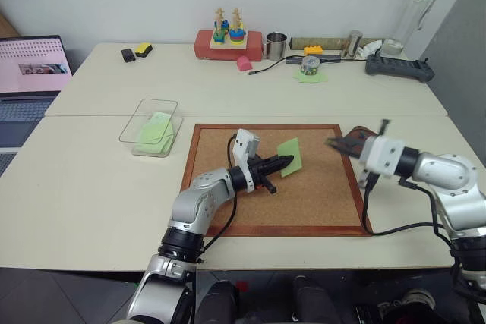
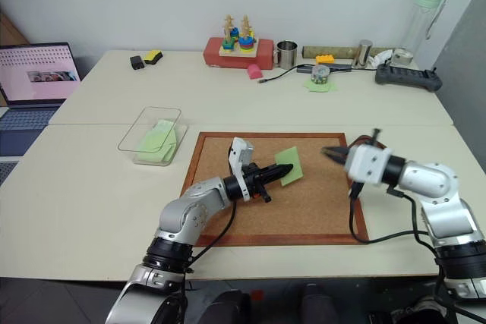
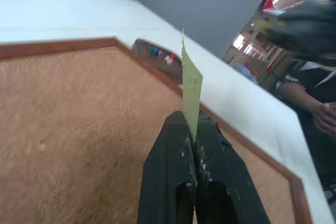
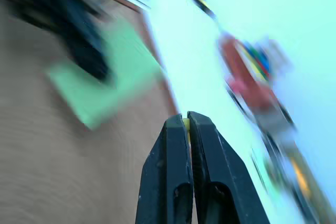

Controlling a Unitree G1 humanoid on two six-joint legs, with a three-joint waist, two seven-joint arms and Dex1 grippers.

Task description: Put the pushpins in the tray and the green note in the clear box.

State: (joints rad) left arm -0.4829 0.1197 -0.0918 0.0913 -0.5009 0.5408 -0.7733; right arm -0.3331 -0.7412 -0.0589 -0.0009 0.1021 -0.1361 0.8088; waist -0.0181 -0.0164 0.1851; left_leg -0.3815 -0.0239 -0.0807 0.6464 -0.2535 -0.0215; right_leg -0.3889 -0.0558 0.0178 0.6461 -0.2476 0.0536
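The left gripper (image 1: 285, 162), pinched on the green note's (image 1: 289, 156) edge above the corkboard (image 1: 319, 202), could let it slip free if swung towards the clear box (image 1: 129, 136).

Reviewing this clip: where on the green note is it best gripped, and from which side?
By one edge, coming in level from the left, as the left gripper does: the green note is thin paper, so the fingers pinch a margin.

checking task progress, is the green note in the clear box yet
Not yet. The green note is pinched in the shut left end effector over the corkboard, apart from the clear box.
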